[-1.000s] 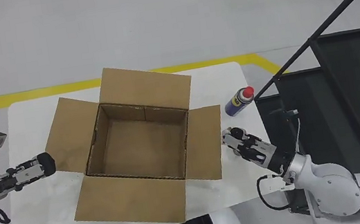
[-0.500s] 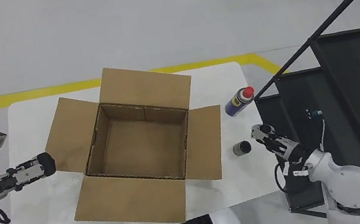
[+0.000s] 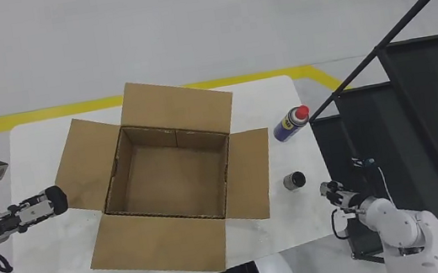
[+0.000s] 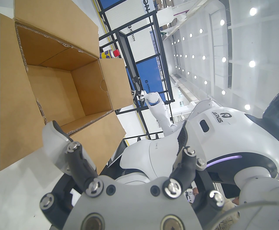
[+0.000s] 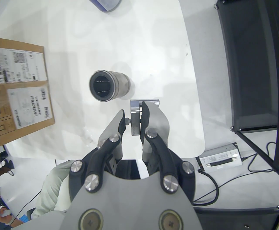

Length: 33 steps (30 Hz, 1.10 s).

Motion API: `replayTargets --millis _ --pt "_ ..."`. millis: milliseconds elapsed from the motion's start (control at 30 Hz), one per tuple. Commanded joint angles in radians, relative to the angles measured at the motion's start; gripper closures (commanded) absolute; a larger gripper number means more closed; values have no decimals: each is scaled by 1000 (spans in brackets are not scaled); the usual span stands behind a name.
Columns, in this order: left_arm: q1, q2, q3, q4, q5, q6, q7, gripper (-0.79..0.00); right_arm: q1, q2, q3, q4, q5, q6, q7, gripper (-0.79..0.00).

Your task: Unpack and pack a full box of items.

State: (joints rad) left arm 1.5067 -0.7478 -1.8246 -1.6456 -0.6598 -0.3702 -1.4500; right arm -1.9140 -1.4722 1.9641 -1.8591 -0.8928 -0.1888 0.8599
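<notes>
Flaps of the cardboard box point(image 3: 170, 178) are folded outward at centre frame in the top view, with its bare floor exposed, on the white table point(image 3: 273, 98). A spray can point(image 3: 291, 123) is stood right of the box, and a metal cylinder point(image 3: 294, 181) is stood below the can, just beside the right flap. The left gripper point(image 3: 51, 199) is held at the left edge, near the left flap. The right gripper point(image 3: 330, 194) is positioned lower right, at the table edge beside a black rack point(image 3: 419, 106).

In the left wrist view, the finger linkages are spread wide, facing the box.

In the right wrist view, the fingers are closed narrowly on a small metal part point(image 5: 135, 122), near the cylinder.
</notes>
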Motion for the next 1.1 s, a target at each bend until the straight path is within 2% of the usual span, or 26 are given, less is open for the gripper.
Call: replayTargets --millis 0,467,800,833,867,900,933,1067 --pt "0 0 0 0 0 0 0 -785 14 3 -12 33 -26 12 -18 0" --pt "0 0 0 0 0 0 0 -785 102 18 -110 213 -147 54 -132 0" --pt "0 0 0 0 0 0 0 -785 85 23 -161 204 -149 81 -138 0" --pt "0 0 0 0 0 0 0 -785 85 24 -165 202 -149 85 -139 -83" --pt "0 0 0 0 0 0 0 -785 86 24 -167 201 -146 89 -141 -336" --pt "0 0 0 0 0 0 0 -785 87 25 -169 199 -147 92 -143 -659" --pt "0 0 0 0 0 0 0 -785 88 26 -172 197 -144 93 -143 -785" --pt "0 0 0 0 0 0 0 -785 90 30 -175 188 -137 100 -140 -785"
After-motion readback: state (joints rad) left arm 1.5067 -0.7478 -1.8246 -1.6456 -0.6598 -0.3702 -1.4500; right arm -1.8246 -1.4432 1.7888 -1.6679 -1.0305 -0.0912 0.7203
